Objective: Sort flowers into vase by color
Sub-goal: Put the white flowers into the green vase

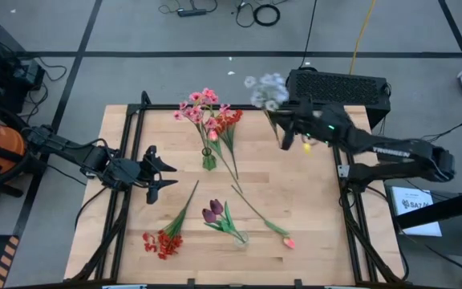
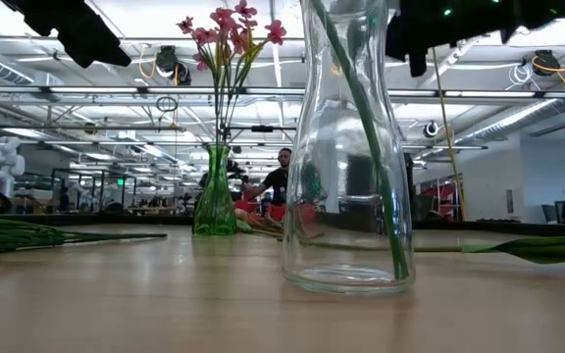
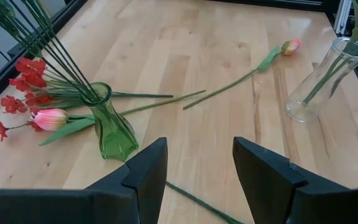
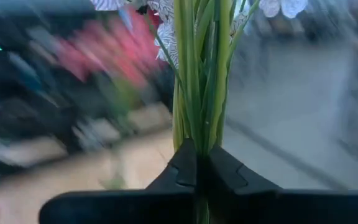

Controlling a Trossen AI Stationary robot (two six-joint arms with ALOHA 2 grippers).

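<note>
My right gripper (image 1: pixel 285 131) is raised over the table's far right part, shut on a bunch of pale blue-lavender sprigs (image 1: pixel 265 90). My left gripper (image 1: pixel 157 170) hangs open at the table's left, holding nothing. A green vase (image 1: pixel 208 157) holds pink blossoms (image 1: pixel 201 101). Red flowers (image 1: pixel 229 119) and a pink bud (image 3: pixel 50 118) lie beside it. A clear vase (image 1: pixel 239 238) near the front holds dark maroon tulips (image 1: pixel 213 210). A red cluster (image 1: pixel 163 242) and a long-stemmed pink bud (image 1: pixel 289 242) lie flat on the table. My right gripper pinches the sprigs' bundled green stems (image 4: pixel 196 127) between its two fingers (image 4: pixel 229 171). The fingers reach level and lie across the stems. The bunch is lifted clear of the table, blossoms up, and the stems' lower ends (image 1: pixel 283 145) stick out below the fingers.
A loose green stem (image 1: pixel 229 164) lies between the two vases. A black box (image 1: pixel 339 87) stands just beyond the table's far right corner. Bare wood shows in the table's middle right. A person (image 2: pixel 281 176) is in the room behind.
</note>
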